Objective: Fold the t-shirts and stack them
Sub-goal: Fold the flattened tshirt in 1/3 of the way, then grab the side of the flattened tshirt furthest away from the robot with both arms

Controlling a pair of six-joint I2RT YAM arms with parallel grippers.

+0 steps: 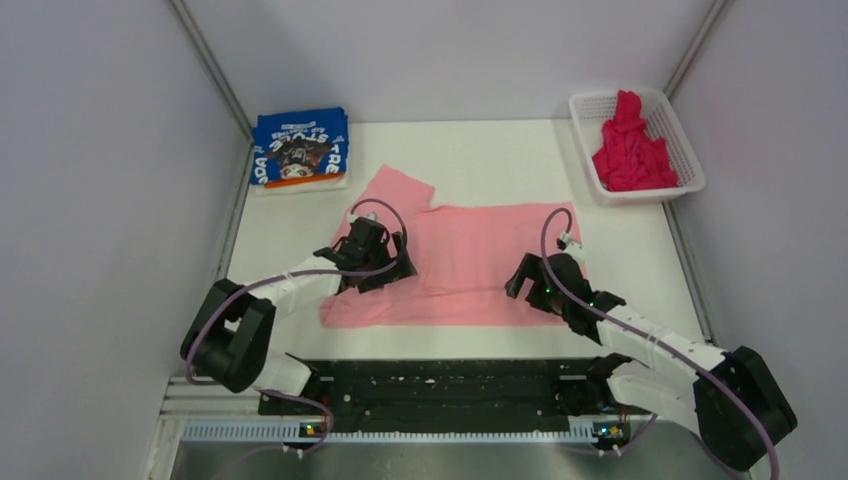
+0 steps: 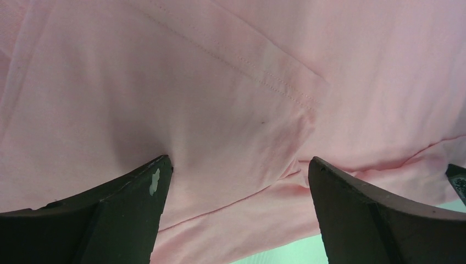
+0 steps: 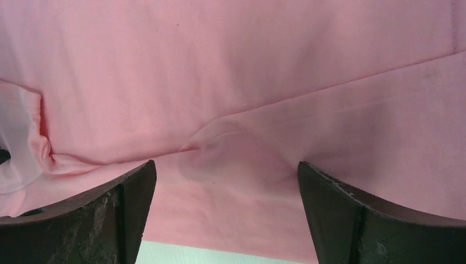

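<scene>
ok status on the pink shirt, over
Both jaws open over pink shirt, nothing held. Pink shirt flat, unstacked. Blue shirt folded far left, magenta shirt in basket. Path clear.

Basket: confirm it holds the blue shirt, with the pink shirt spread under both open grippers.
Wrong: top view shows the basket holding the magenta shirt, not the blue shirt. The pink shirt is spread under the open left gripper and right gripper.
</scene>
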